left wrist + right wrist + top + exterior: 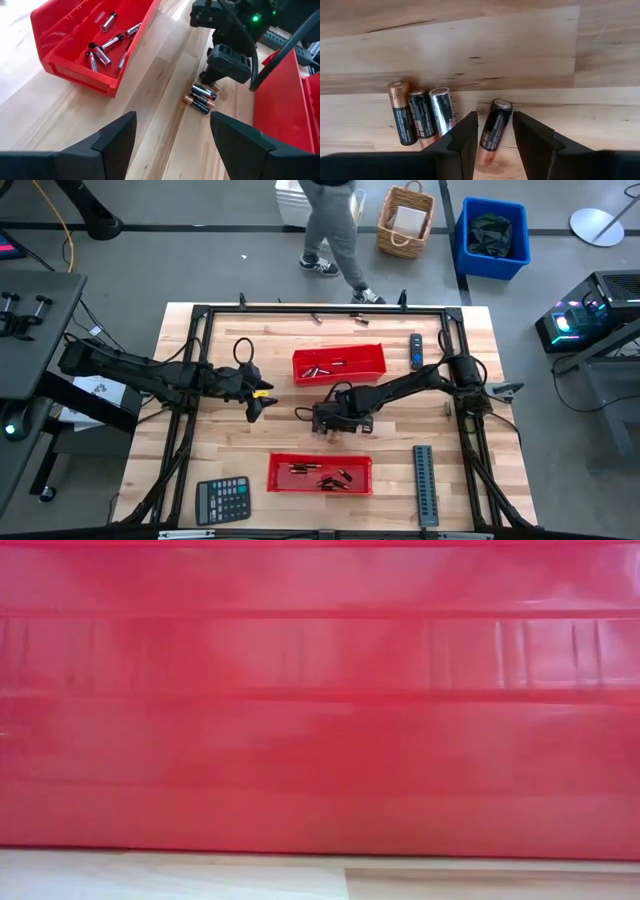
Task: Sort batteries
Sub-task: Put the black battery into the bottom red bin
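Two red trays hold batteries: the far tray (338, 364) (90, 35) and the near tray (320, 472), whose wall (320, 700) fills the low view. Between the trays, loose batteries lie on the wood. Three lie side by side (420, 117) (200, 97). A fourth, black with a copper end (492, 130), lies between the fingers of my right gripper (495, 145) (325, 422), which is lowered to the table and open narrowly. My left gripper (172, 140) (262, 402) is open and hovers left of the batteries. My right gripper's fingers (465, 140) flank the black battery's body (495, 120) from above, pointing almost straight down. The battery lies on the table at a slight angle between them. Whether the fingers touch it, I cannot tell.
A calculator (222, 500) sits at the near left, a grey ridged strip (425, 485) at the near right and a black-and-blue device (416, 350) at the far right. A black frame (320, 310) borders the table. A person (330, 230) stands beyond the far edge.
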